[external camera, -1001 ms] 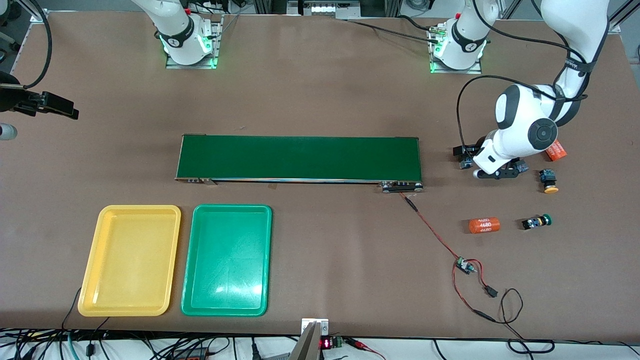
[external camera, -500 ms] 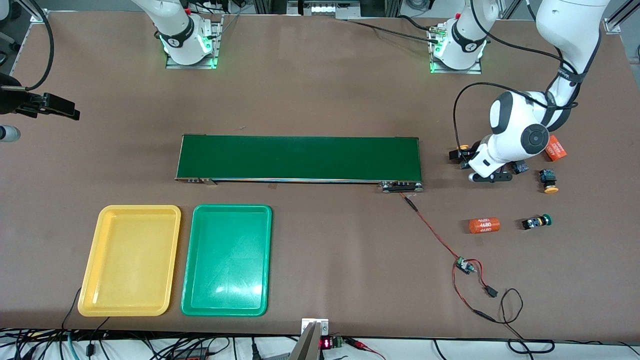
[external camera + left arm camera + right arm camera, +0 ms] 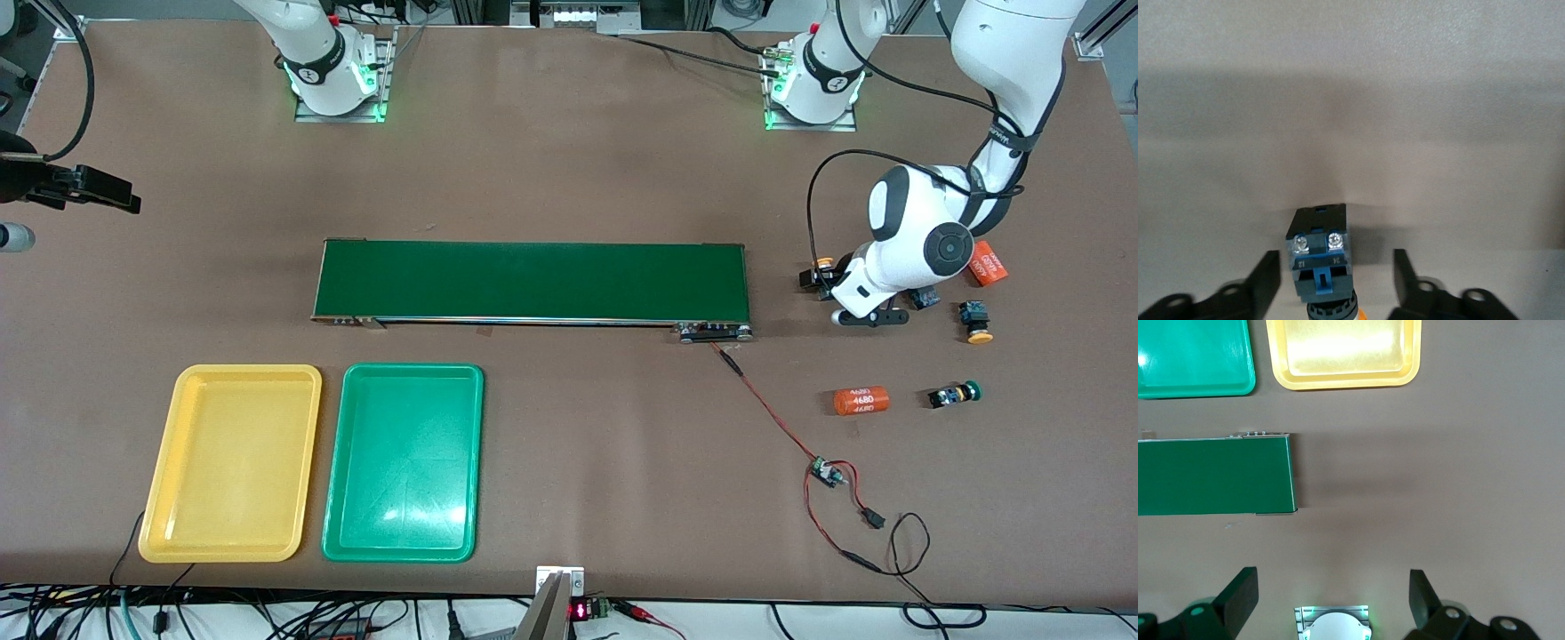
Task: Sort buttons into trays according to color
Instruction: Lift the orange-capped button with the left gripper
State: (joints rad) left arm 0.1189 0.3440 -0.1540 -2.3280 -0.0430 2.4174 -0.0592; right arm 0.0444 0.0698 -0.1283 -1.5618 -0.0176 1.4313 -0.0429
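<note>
The left gripper [image 3: 1336, 256] stands low over the brown table [image 3: 569, 178] with a yellow-capped button [image 3: 1319, 247] between its released fingers [image 3: 1268, 277]. A strip of bare table shows on each side of the button, so nothing is clamped. The button's long axis runs straight down the gap between the fingers, its screw-terminal end pointing away from the wrist and its cap tucked in toward the palm. In the front view it sits just off the end of the dark-green belt [image 3: 533, 280], toward the left arm's end of the table, with open table between it and the belt's edge. A second yellow-capped button [image 3: 975, 322] lies near the arm, its cap turned toward the front camera. Nearer that camera, a green-capped button [image 3: 954, 395] lies lengthwise along the table, cap toward the left arm's end, beside an orange cylinder [image 3: 861, 400]. Another cylinder [image 3: 987, 264] lies close against the arm. Loose red and black wires [image 3: 836, 480] trail from the belt's corner toward the front edge. The yellow tray [image 3: 231, 462] and green tray [image 3: 404, 462] sit side by side, nearer the front camera than the belt and well apart from the buttons. The right gripper [image 3: 98, 188] waits, fingers wide apart, over the table's edge at the right arm's end.
</note>
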